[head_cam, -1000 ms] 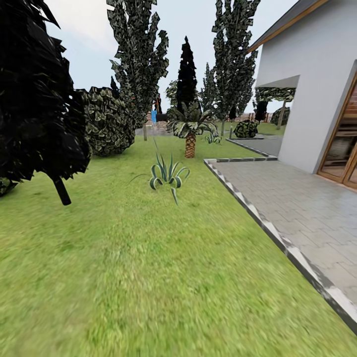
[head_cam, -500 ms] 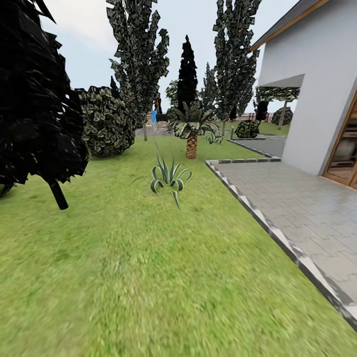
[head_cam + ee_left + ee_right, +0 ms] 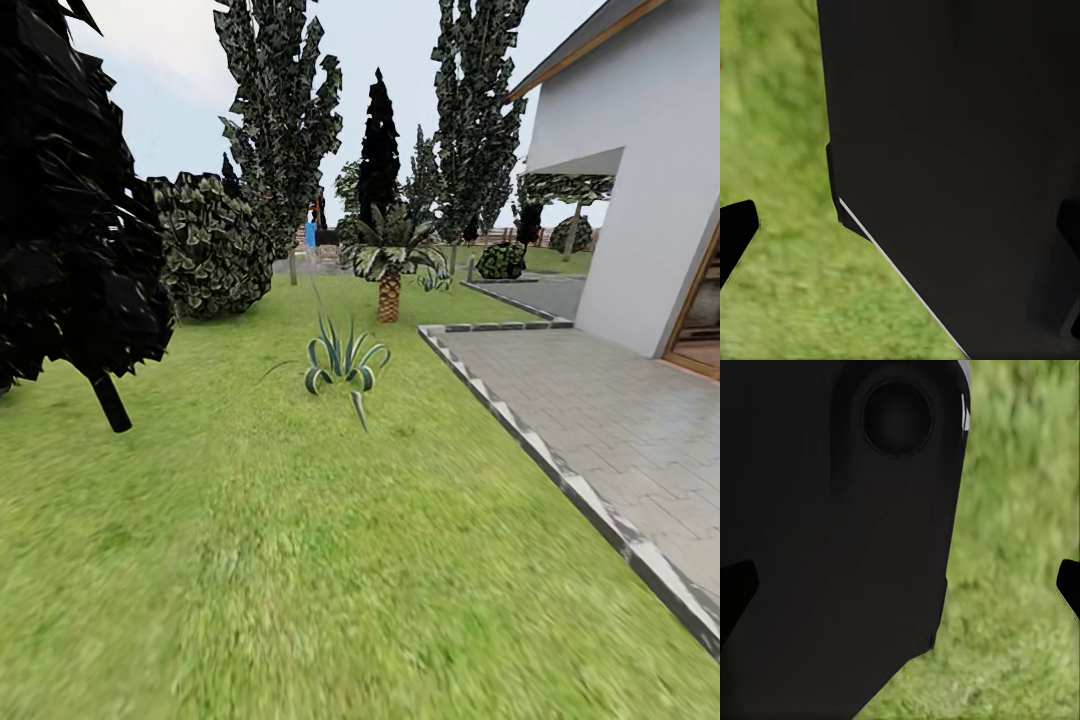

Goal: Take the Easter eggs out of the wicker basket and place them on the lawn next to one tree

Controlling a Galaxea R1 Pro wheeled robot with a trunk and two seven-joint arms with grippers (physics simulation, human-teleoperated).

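**Robot on the lawn, tree at frame left**

The lawn [image 3: 300,560] filled the lower frame; the tree [image 3: 70,200] leaned at the left edge — an agave [image 3: 340,360] stood mid-frame, paving [image 3: 600,420] at right. Left tool [image 3: 900,232] and right tool [image 3: 904,589] hung over grass, fingertips wide apart — both open, empty.

Mottled green lawn [image 3: 300,560] — near-black tree [image 3: 70,200], green-and-white striped agave [image 3: 342,360].
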